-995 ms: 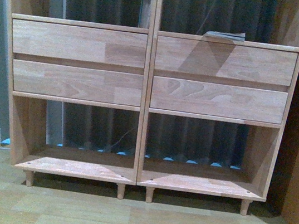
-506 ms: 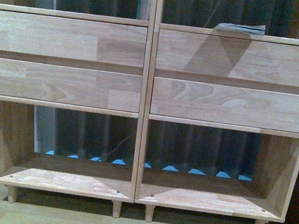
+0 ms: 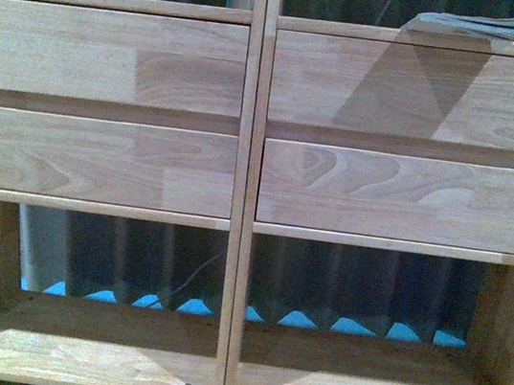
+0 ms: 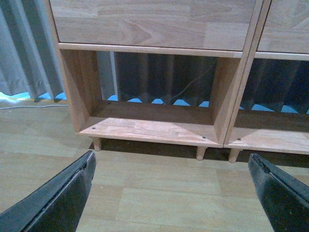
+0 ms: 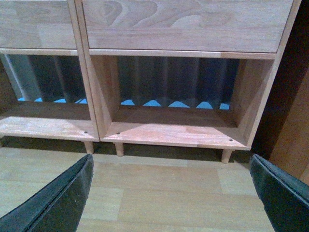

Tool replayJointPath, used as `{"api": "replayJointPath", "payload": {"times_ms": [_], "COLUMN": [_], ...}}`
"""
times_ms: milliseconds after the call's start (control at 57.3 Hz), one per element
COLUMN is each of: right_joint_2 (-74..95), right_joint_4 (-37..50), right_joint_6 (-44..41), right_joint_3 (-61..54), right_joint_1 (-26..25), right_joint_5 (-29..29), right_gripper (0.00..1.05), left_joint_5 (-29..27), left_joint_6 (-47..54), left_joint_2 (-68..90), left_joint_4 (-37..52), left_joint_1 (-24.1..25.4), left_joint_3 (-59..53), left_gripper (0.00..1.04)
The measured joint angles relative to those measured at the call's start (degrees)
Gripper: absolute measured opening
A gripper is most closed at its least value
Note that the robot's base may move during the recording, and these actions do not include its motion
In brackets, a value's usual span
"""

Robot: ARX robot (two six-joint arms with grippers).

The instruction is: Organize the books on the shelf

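The shelf (image 3: pixel 241 200) fills the front view, with two columns, each holding two drawer fronts (image 3: pixel 113 55) above an open lower compartment. A dark curtain (image 3: pixel 340 282) hangs behind it, and pale wood floor (image 4: pixel 159 193) lies in front. A brown panel (image 5: pixel 294 121) stands just beside the shelf's right side. The left gripper (image 4: pixel 170 159) and the right gripper (image 5: pixel 171 159) hover low over the floor, each spread wide and empty. The book (image 3: pixel 476 25) lies flat on the board above the right column's upper drawer.
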Motion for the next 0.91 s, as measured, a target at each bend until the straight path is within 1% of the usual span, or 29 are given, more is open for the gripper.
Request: {"api": "replayJointPath", "payload": {"times_ms": [908], "right_joint_2": [-0.02], "right_joint_4": [0.00], "right_joint_6": [0.00], "right_joint_3": [0.00], "right_joint_1": [0.00], "right_joint_5": [-0.04], "right_gripper": [0.98], "left_joint_5": [0.00], "left_joint_6": [0.00], "left_joint_2": [0.00], "left_joint_4": [0.00], "left_joint_1": [0.00], "left_joint_3": [0.00], "left_gripper": [0.97]}}
